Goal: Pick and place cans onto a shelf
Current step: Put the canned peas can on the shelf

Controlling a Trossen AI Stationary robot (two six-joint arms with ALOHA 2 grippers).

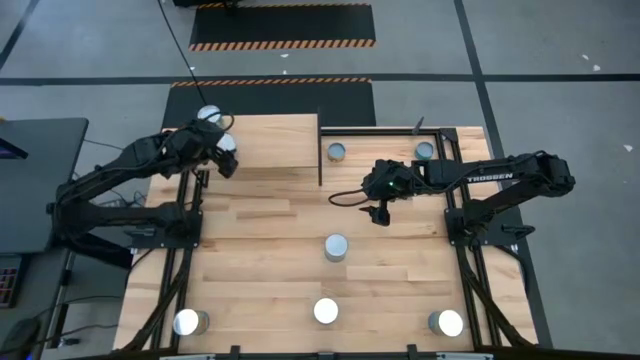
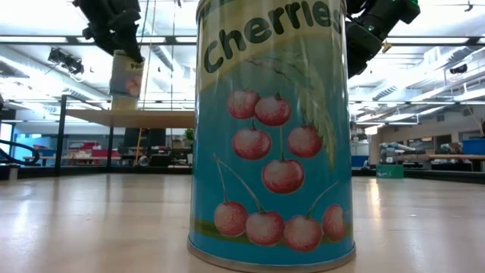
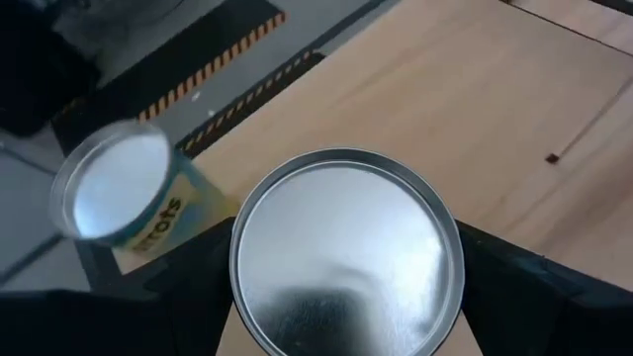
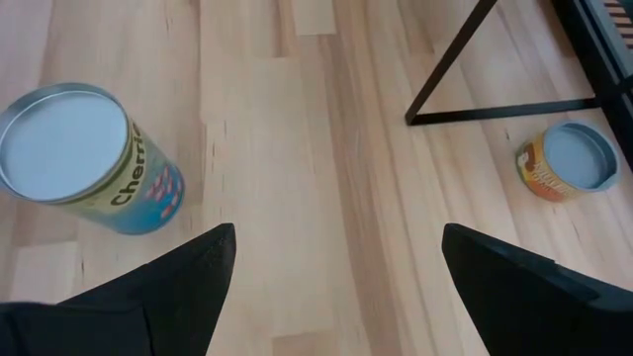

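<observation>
Two cans sit at the shelf's far left corner: one can stands on the board right at the corner, and your left gripper has its fingers clamped around a second can just beside it, held above the shelf near its left edge. Your right gripper hangs over the table right of the shelf, fingers spread wide and holding nothing. Below it you see a cherries can standing on the table's middle. Three more cans stand along the table's near edge, and two near the far edge, right of the shelf.
</observation>
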